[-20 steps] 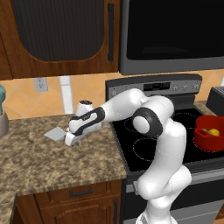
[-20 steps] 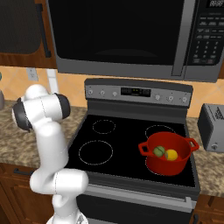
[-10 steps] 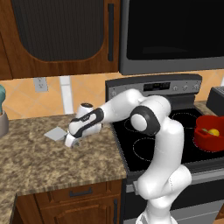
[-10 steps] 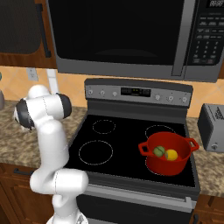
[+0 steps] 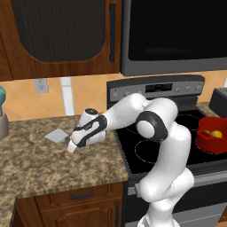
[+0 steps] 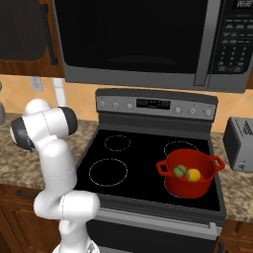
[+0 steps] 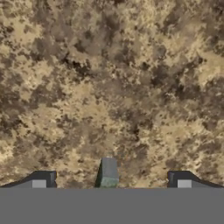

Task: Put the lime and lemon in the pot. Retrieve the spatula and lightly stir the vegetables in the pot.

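A: Since 0.5 s ago, gripper (image 5: pixel 72 147) lower on worktop (image 5: pixel 40 164), at spatula (image 5: pixel 56 135).
B: Right base?
A: Lime (image 6: pixel 179 170) and lemon (image 6: pixel 193 174) touching inside pot (image 6: pixel 190 172) (on stove (image 6: pixel 148 173)).
B: Hand view?
A: Fingertips (image 7: pixel 43 178) spread, handle end between them.

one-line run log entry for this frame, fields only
phase: reaching for spatula | gripper: open, low over counter, straddling handle | lime, lemon: in pot | stir: pending
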